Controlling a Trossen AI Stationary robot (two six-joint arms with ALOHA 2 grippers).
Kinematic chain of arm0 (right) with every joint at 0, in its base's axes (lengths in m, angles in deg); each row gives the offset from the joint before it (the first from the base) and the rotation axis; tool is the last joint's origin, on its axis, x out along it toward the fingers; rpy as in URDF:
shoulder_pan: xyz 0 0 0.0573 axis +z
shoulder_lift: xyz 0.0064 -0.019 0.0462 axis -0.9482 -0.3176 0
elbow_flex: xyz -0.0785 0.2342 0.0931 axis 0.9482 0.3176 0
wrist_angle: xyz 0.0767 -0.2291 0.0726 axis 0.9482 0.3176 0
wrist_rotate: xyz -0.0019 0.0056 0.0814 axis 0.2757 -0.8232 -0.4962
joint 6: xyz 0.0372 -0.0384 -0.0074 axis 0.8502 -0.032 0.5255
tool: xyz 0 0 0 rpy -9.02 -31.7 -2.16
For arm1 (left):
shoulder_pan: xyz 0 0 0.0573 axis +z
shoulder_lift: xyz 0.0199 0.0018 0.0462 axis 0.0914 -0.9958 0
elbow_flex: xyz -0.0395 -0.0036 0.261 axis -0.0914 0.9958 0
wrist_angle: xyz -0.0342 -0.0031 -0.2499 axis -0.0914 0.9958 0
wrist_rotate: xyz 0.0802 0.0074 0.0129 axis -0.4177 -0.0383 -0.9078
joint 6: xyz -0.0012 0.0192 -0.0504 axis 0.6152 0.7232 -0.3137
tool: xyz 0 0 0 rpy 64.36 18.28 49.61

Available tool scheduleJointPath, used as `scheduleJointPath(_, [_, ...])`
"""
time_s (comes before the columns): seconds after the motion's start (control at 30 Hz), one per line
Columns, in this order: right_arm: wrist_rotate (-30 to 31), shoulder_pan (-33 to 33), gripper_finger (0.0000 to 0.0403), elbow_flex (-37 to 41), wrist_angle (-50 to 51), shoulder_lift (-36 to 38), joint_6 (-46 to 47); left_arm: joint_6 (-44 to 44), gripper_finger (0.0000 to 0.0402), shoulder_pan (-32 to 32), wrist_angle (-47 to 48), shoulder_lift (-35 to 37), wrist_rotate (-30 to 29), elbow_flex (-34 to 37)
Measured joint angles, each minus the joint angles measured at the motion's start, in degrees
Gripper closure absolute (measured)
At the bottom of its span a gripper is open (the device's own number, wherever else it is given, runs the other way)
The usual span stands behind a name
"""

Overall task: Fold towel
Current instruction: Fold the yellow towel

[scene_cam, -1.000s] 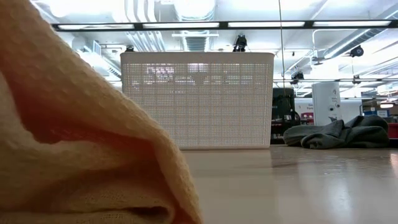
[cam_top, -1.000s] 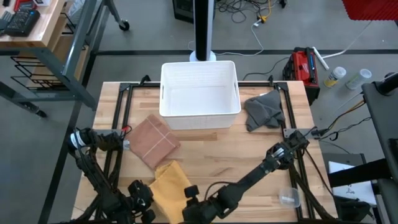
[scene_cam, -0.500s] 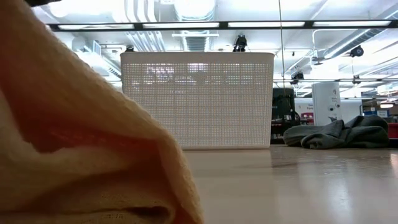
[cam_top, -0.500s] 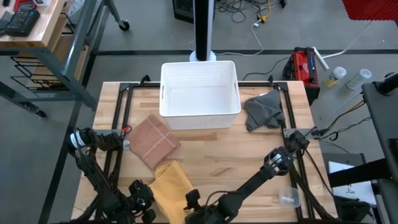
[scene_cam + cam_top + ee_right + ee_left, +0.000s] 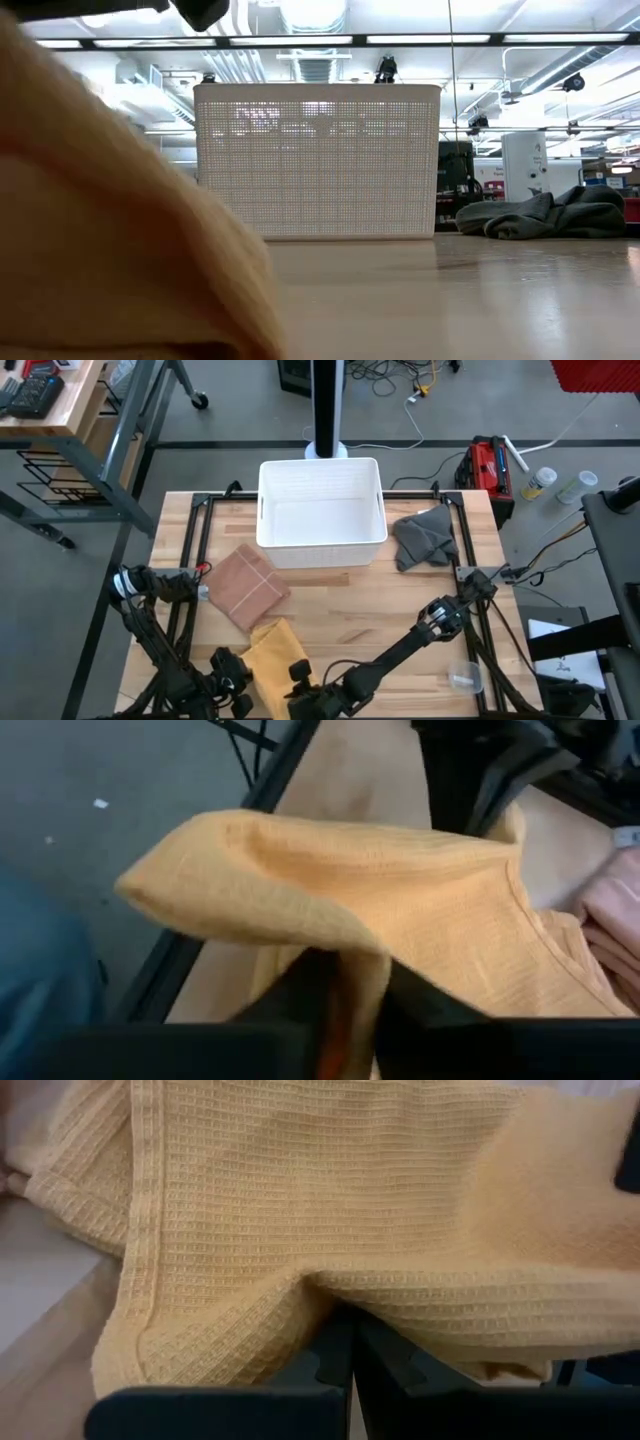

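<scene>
Both arms work the yellow towel [image 5: 272, 660] at the bench's [image 5: 350, 600] near edge; left gripper [image 5: 345, 1342] and right gripper [image 5: 355, 982] each pinch an edge closed, apparently to carry a fold over.

The wooden table [image 5: 360, 595] carries a white basket [image 5: 321, 510], grey cloth [image 5: 422, 538], brown cloth [image 5: 245, 585], yellow towel [image 5: 272, 660], perhaps a cup [image 5: 465, 678].

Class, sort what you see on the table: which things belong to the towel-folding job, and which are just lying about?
In use:
yellow towel
left gripper, shut on it
right gripper, shut on it

Lying about:
white basket
brown cloth
grey cloth
plastic cup
</scene>
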Motion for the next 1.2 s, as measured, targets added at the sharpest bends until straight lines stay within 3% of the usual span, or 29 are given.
scheduleJointPath(0.07, [-0.4,0.16,0.0389,0.0,0.37,0.47,-0.81,0.05,0.0402,0.0,0.05,0.69,-0.09,0.0])
scheduleJointPath(0.2, [0.78,-0.12,0.0398,0.0,3.19,2.42,3.11,-0.11,0.0402,-0.02,0.18,2.51,-2.43,0.0])
scheduleJointPath(0.47, [6.68,-1.58,0.0401,1.46,12.37,5.67,14.21,5.98,0.0402,0.04,0.76,9.06,-4.56,-0.02])
scheduleJointPath(0.77, [6.58,-2.05,0.0402,10.74,10.31,12.24,20.67,8.75,0.0402,1.44,3.58,12.26,-9.17,-0.04])
scheduleJointPath(0.93, [4.78,-2.6,0.0402,24.54,-1.94,20.4,22.43,19.09,0.0402,1.42,1.55,12.2,-8.79,-0.04])
scheduleJointPath(1.03, [-0.73,-3.97,0.0403,36.64,-15.96,25.84,24.19,33.69,0.0399,1.33,-2.01,10.71,-9.25,-0.04])
scheduleJointPath(1.2, [-10.8,-6.74,0.0403,54.22,-40.78,30.08,31.16,43.86,0.0369,2.16,-5.06,8.41,-9.55,-0.02])
